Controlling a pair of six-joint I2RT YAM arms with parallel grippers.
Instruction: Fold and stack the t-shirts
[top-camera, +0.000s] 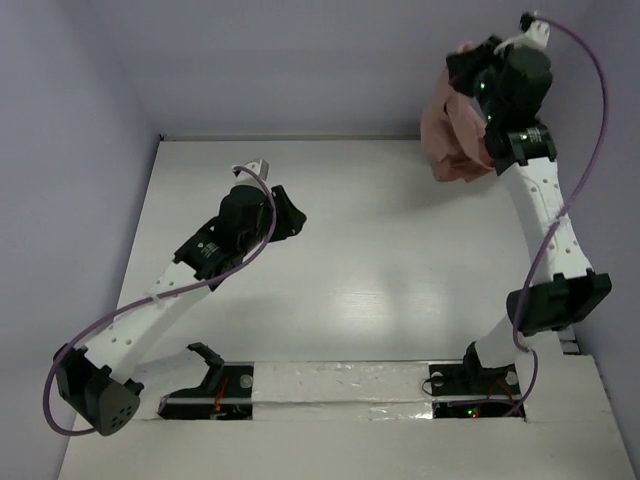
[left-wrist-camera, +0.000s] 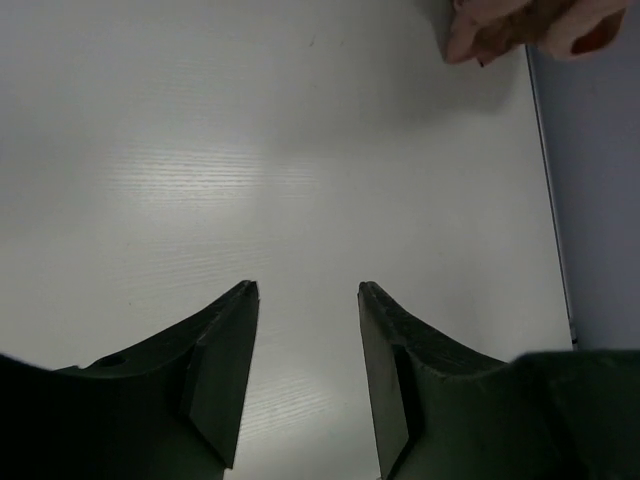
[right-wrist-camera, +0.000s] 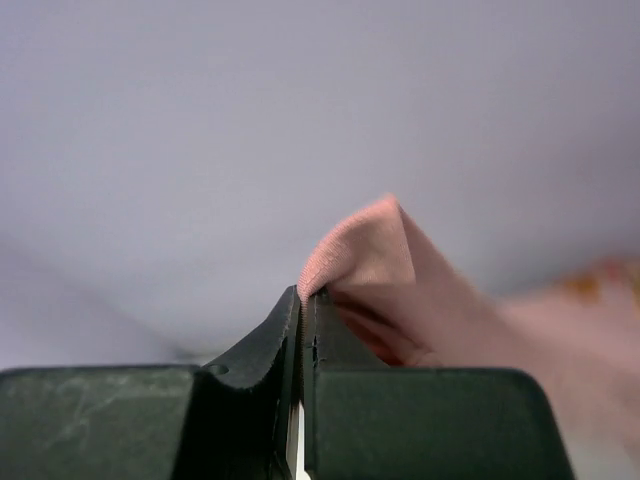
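Pink t-shirt (top-camera: 450, 135) hung bunched below the right pincer (right-wrist-camera: 303, 297), pinched tight on it, likely for spreading; left pincer (left-wrist-camera: 308, 290) gaped empty.

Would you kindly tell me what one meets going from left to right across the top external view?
The left arm's elbow → left hand → pink t-shirt; the right hand gripping it overlaps the shirt, so I leave it out.

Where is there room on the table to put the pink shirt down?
The widest bare patch of table lies between the left gripper and the right arm, up to its far edge. It is crowded at the far right corner, where the right gripper holds the t-shirt bunched.
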